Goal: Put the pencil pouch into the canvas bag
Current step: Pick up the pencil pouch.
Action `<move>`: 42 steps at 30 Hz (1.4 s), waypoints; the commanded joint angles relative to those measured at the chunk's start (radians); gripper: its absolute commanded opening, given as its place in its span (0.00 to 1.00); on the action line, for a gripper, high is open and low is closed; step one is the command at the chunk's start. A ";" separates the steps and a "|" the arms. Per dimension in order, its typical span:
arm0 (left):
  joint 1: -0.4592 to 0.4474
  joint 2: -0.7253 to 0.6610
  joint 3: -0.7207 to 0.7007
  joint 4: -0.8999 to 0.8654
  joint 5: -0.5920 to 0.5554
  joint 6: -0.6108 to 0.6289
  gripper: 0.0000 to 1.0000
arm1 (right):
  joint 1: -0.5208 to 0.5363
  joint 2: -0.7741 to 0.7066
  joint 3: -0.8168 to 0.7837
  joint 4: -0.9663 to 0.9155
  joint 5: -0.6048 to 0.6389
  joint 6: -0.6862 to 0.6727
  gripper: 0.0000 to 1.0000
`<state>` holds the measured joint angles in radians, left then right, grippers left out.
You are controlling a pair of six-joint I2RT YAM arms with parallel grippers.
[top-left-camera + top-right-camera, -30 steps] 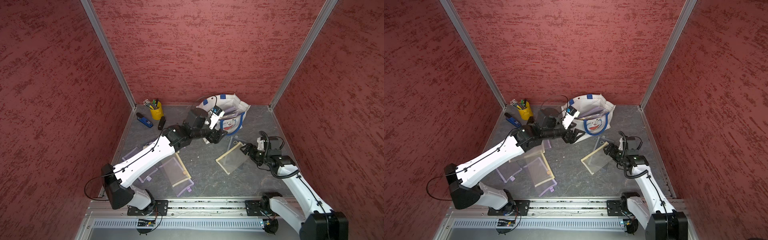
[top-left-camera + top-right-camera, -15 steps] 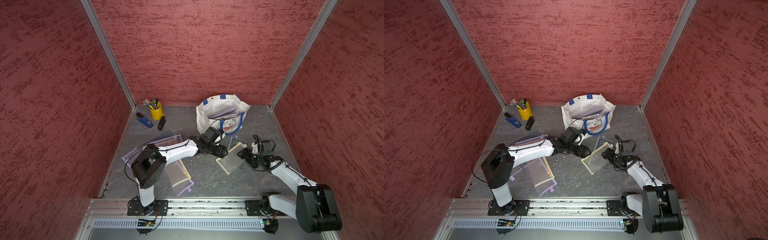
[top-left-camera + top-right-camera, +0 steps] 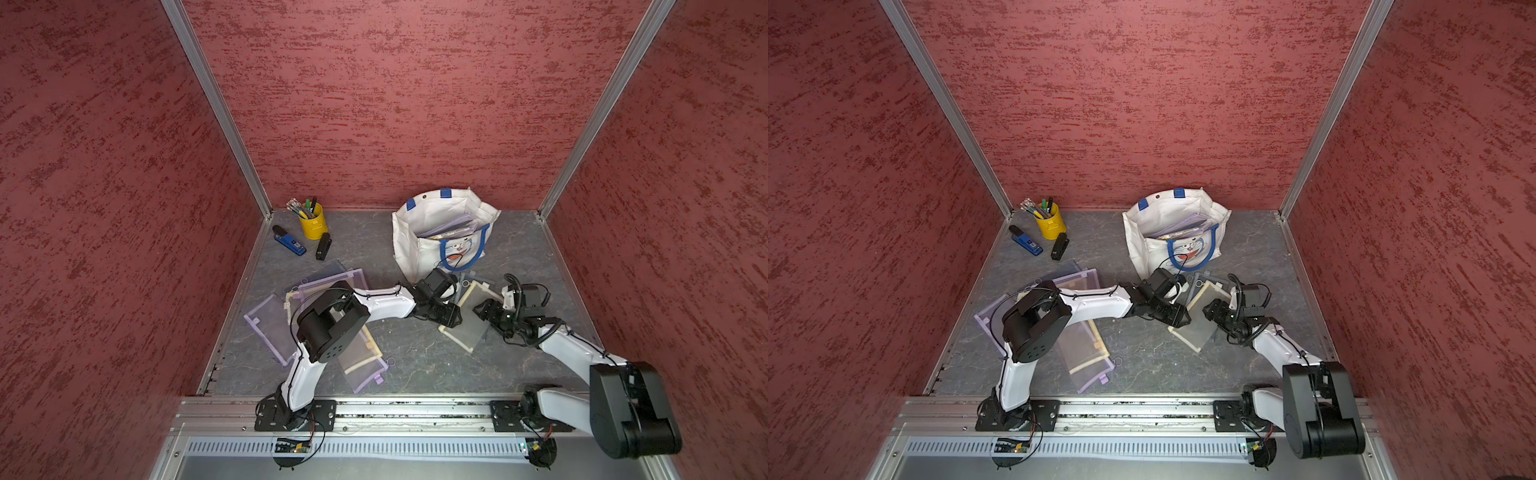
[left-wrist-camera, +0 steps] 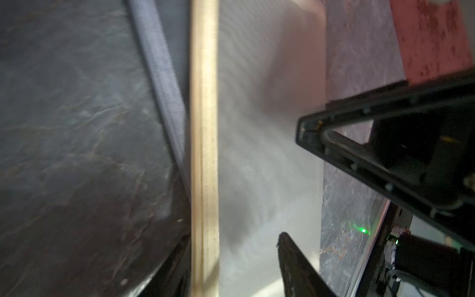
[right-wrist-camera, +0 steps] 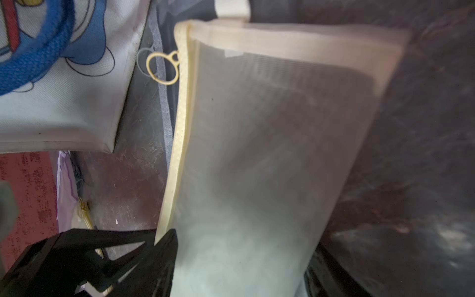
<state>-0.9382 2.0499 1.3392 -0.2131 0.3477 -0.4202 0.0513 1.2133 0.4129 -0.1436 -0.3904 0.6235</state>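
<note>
The pencil pouch (image 3: 464, 328), clear mesh with cream trim, lies on the grey table in front of the canvas bag (image 3: 415, 232), a white tote with blue handles and a cat face, seen in both top views (image 3: 1142, 241). My left gripper (image 3: 453, 320) is at the pouch's left edge. In the left wrist view its jaws (image 4: 231, 246) stand apart astride the cream zipper strip (image 4: 205, 154). My right gripper (image 3: 483, 309) is at the pouch's right side. In the right wrist view (image 5: 244, 241) both fingers touch the pouch's side edges and the mesh (image 5: 257, 154) bulges between them.
Purple pouches show inside the bag. A grey pouch (image 3: 478, 284) lies partly under the cream one. More pouches (image 3: 270, 324) lie at the left under my left arm. A yellow pen cup (image 3: 312, 222), a blue tool (image 3: 289, 242) and a black stapler (image 3: 323, 246) stand at the back left.
My left arm has come down from the bag's mouth to the pouch's left edge, its jaws narrowing. My right gripper has sunk onto the pouch and closed a little.
</note>
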 commanded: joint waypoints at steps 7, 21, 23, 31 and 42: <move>-0.053 -0.038 0.022 0.047 0.083 -0.023 0.27 | 0.004 -0.073 -0.011 0.019 -0.057 -0.008 0.60; -0.001 -0.136 0.050 0.114 0.175 -0.071 0.24 | 0.004 -0.417 0.027 -0.240 -0.092 0.001 0.00; 0.017 -0.173 0.047 0.097 0.181 -0.071 0.27 | 0.003 -0.471 0.050 -0.280 -0.097 -0.011 0.00; 0.154 -0.393 0.054 0.000 0.270 -0.072 0.79 | 0.005 -0.695 0.163 -0.122 -0.255 0.001 0.00; 0.224 -0.405 0.152 0.258 0.424 -0.175 1.00 | 0.009 -0.516 0.298 0.380 -0.518 0.210 0.00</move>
<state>-0.7017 1.6093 1.4616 -0.0807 0.6979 -0.5476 0.0551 0.6582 0.6846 0.0475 -0.8093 0.7605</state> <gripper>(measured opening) 0.996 0.047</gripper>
